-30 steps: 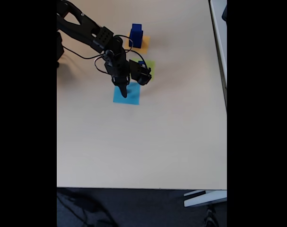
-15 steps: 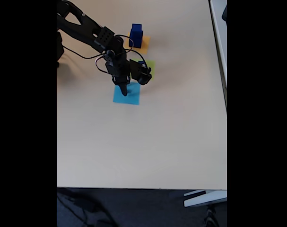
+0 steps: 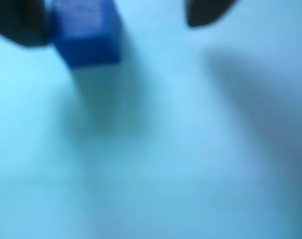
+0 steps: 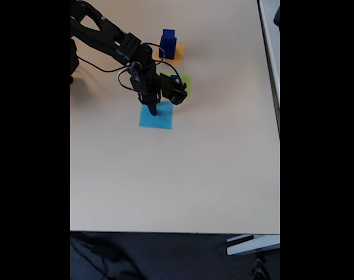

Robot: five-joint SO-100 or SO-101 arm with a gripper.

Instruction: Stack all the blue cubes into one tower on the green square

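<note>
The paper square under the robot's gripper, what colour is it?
Light blue; the flat paper square shows best in the fixed view, beneath the black gripper.

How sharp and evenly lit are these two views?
Wrist view: heavily out of focus; the blue cube has soft edges and throws a blurred shadow on the light-blue square. Fixed view: sharper and evenly lit, with black bars down both sides and a faint arm shadow on the table.

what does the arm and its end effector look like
The arm is all matte black, built of blocky segments, with thin black cables looping beside the wrist. The end effector is black too, with dark tapered fingers.
</note>
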